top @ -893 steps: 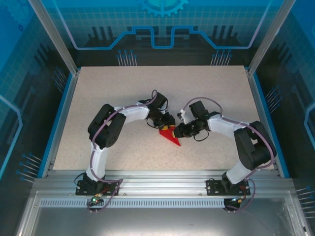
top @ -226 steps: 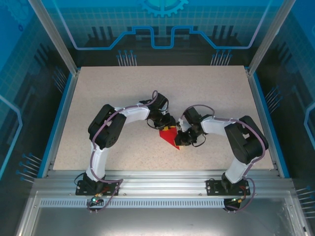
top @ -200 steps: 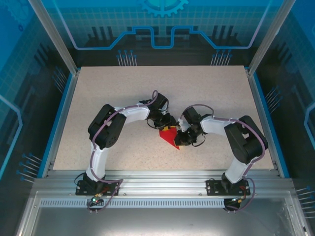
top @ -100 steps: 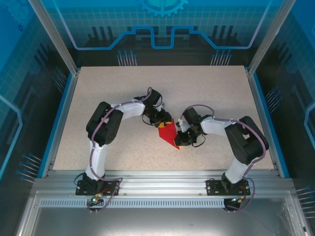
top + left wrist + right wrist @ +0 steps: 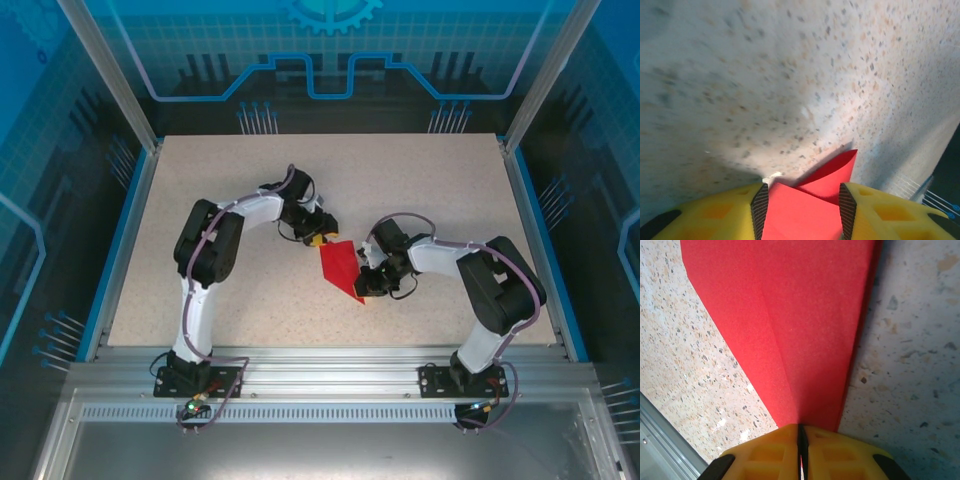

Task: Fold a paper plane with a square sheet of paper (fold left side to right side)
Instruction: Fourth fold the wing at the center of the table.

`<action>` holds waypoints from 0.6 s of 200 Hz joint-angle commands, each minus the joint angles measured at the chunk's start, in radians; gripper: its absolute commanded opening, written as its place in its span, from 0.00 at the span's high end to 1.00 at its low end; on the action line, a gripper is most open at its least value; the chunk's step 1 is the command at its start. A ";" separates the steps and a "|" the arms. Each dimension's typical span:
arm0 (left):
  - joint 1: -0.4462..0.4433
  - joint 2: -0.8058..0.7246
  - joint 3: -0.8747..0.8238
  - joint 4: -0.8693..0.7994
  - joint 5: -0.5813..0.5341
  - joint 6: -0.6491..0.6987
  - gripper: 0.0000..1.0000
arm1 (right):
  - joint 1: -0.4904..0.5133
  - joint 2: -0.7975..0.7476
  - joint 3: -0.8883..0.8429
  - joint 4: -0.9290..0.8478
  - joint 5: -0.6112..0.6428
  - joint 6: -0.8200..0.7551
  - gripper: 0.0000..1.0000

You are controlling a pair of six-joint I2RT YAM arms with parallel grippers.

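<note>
Red paper (image 5: 340,268) lies folded to a point on the counter (image 5: 430,190). I see right fingers (image 5: 832,450) pinching its tip, left fingers (image 5: 875,215) parted astride its wide end.

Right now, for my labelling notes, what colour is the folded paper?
The folded paper is plain bright red, clearest in the right wrist view.

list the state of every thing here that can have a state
red paper, folded into a creased pointed shape, lying on the table
left gripper, open, jaws apart with the paper's wide end between them
right gripper, shut on the paper's narrow end
</note>
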 commanded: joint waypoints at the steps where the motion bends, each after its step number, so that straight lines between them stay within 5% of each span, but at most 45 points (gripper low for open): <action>1: 0.042 -0.114 -0.056 0.008 -0.112 0.042 0.52 | 0.017 0.050 -0.058 -0.120 0.103 0.001 0.90; 59: -0.086 -0.354 -0.261 0.049 -0.138 -0.015 0.57 | 0.017 0.051 -0.064 -0.110 0.124 0.007 0.91; 120: -0.257 -0.296 -0.321 0.142 -0.110 -0.154 0.62 | 0.017 0.048 -0.063 -0.101 0.131 0.010 0.91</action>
